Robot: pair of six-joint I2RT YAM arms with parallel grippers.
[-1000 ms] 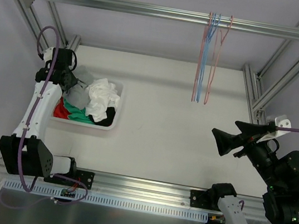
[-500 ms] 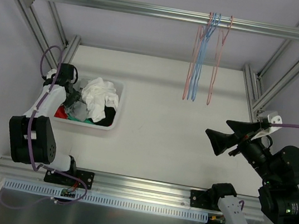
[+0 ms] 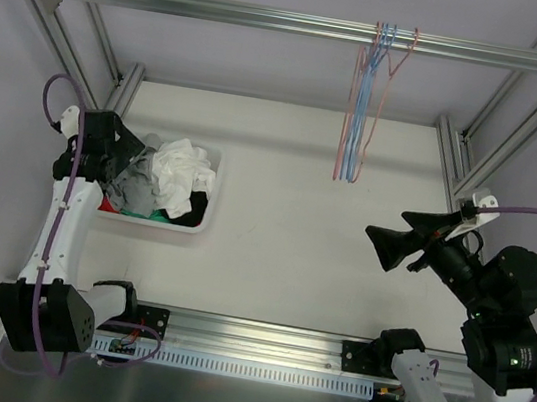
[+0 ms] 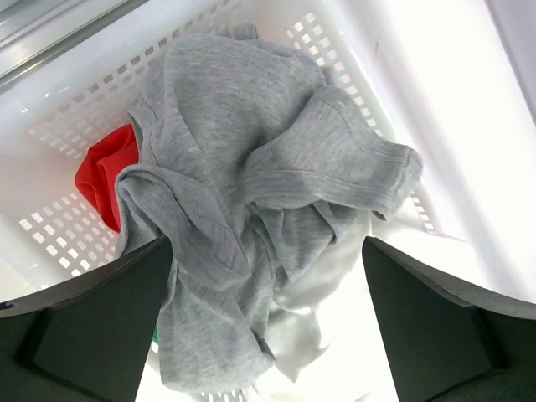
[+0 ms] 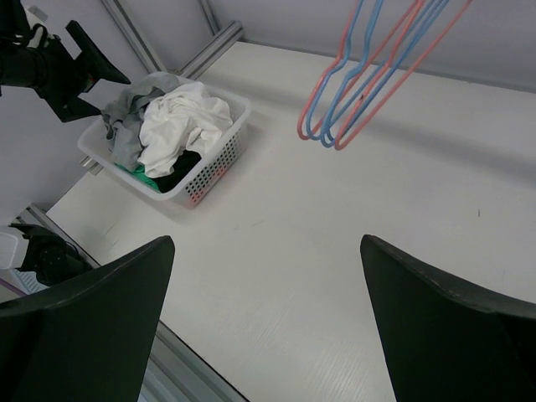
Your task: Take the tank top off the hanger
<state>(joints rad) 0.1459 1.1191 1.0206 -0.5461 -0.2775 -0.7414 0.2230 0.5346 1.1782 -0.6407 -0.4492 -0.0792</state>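
Grey crumpled cotton tank top [image 4: 268, 193] lies in white perforated plastic basket [image 4: 67, 243], off pink and blue wire hangers [image 3: 362, 104]. Your left fingers [image 4: 92, 327] wide, empty, above it; right fingers [image 5: 444, 327] wide over desk [image 3: 285, 224]. Removal looks done; next, lift clear.

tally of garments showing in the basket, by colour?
grey tank top: 1
white garment: 1
red garment: 1
green garment: 1
black garment: 1
Total: 5 showing; more may lie buried.
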